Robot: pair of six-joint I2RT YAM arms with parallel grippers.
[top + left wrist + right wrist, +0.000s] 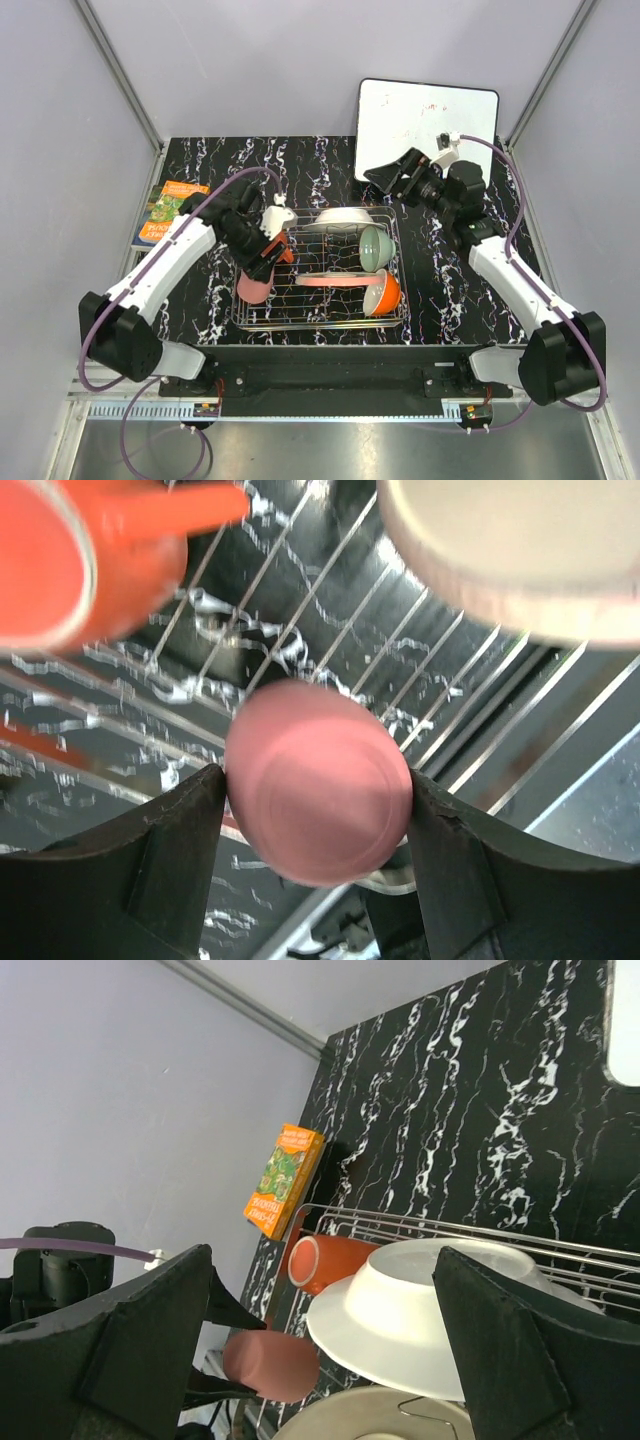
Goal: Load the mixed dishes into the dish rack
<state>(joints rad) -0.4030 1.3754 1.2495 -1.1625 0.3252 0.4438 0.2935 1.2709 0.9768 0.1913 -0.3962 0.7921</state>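
The silver wire dish rack (pixel 320 324) stands mid-table. In it are a white plate (pixel 345 215), a pale green bowl (pixel 375 247), an orange bowl (pixel 384 292), a pink-and-cream plate (pixel 335 280) and an orange-red mug (pixel 286 253). My left gripper (pixel 262 266) is shut on the small pink cup (pixel 253 287) at the rack's left edge. In the left wrist view the cup (pixel 318 780) sits between both fingers (pixel 180 830) above the rack wires, with the mug (pixel 60 560) beside it. My right gripper (pixel 392 176) hangs open and empty behind the rack, facing the white plate (pixel 420 1320).
A whiteboard (pixel 425 125) leans at the back right. A green-orange book (pixel 165 210) lies at the left wall. The enclosure's grey walls close in on both sides. The black marbled tabletop (pixel 460 290) shows to the right of the rack.
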